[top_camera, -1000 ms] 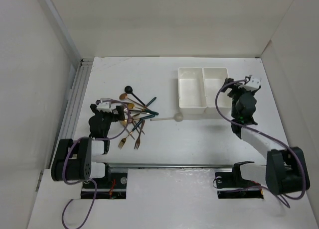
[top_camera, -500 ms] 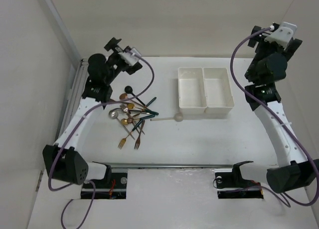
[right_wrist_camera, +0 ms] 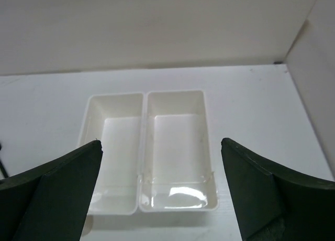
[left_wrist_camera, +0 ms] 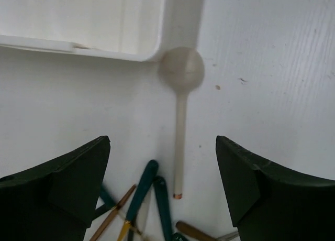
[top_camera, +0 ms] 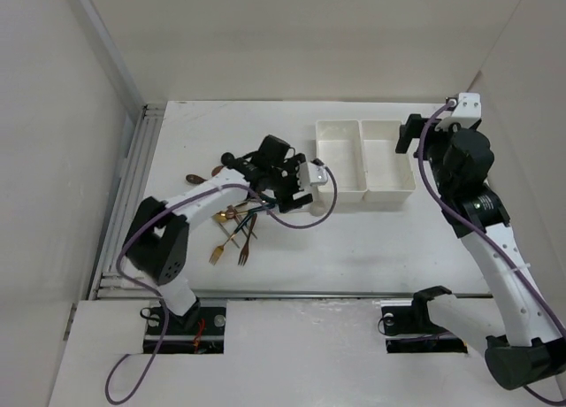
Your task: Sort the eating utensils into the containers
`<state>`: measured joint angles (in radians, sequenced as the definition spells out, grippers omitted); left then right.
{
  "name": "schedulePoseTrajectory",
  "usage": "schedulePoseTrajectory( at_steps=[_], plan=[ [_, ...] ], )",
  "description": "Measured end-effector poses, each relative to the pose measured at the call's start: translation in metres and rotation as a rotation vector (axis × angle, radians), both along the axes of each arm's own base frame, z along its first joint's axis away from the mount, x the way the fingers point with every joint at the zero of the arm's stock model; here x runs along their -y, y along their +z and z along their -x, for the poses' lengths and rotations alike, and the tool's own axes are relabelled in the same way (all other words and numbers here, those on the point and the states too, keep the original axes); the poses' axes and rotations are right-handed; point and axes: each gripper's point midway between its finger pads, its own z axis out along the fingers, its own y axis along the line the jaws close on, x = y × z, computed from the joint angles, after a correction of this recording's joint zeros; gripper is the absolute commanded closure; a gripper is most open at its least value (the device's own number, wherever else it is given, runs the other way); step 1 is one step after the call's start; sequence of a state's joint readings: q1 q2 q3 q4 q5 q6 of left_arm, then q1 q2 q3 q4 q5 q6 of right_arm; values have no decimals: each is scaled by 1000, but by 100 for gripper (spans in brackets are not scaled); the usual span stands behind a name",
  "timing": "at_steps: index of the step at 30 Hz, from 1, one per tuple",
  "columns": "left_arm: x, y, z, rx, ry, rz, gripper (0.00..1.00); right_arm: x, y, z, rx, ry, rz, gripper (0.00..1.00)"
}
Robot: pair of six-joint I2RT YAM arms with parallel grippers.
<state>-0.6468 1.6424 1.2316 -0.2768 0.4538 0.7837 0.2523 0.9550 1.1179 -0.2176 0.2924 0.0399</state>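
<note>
1. White flat table (top_camera: 398, 248): carries every item.
2. Two adjoining white rectangular plastic bins (right_wrist_camera: 145, 146): side by side toward the far edge.
3. Right gripper (right_wrist_camera: 161, 141): jaws spread wide, hanging above the bins.
4. Left gripper (left_wrist_camera: 162, 141): jaws spread, poised over the spoon handle, pinching nothing.
5. Heap of slim gold and green-handled forks and spoons (top_camera: 239, 221): on the table, left of the bins.
6. Cream-coloured plastic spoon (left_wrist_camera: 180, 141): flat on the table, bowl at the left bin's near corner, handle toward the heap.

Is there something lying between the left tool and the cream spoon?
Nothing visible does. The cream spoon lies uncovered ahead of the open left tool; the green handles lie beside its handle end, not over it.
</note>
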Motion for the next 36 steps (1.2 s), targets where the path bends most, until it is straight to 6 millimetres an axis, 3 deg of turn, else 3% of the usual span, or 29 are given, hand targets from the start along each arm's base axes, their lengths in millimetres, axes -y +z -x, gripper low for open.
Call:
schedulePoseTrajectory(
  at_steps=[4, 7, 16, 22, 25, 33, 36],
  plan=[
    [7, -59, 11, -139, -38, -67, 11, -13, -25, 9, -103, 56, -42, 0],
    [11, -78, 16, -179, -56, -76, 8, -15, -36, 16, -149, 68, -58, 0],
    [45, -65, 7, -167, -51, 80, 10, -4, -20, 40, -93, 36, -92, 0],
    [49, -92, 9, -231, 6, 92, 13, 8, -16, 40, -88, -17, -44, 0],
    [50, -105, 11, -266, 35, 85, 21, 12, -12, 40, -81, -35, -21, 0],
    [65, -104, 5, -276, 104, 138, 34, 18, -16, 36, -98, -59, 25, 0],
    [66, -105, 3, -273, 107, 139, 44, 20, -17, 36, -100, -69, 43, 0]
  ],
)
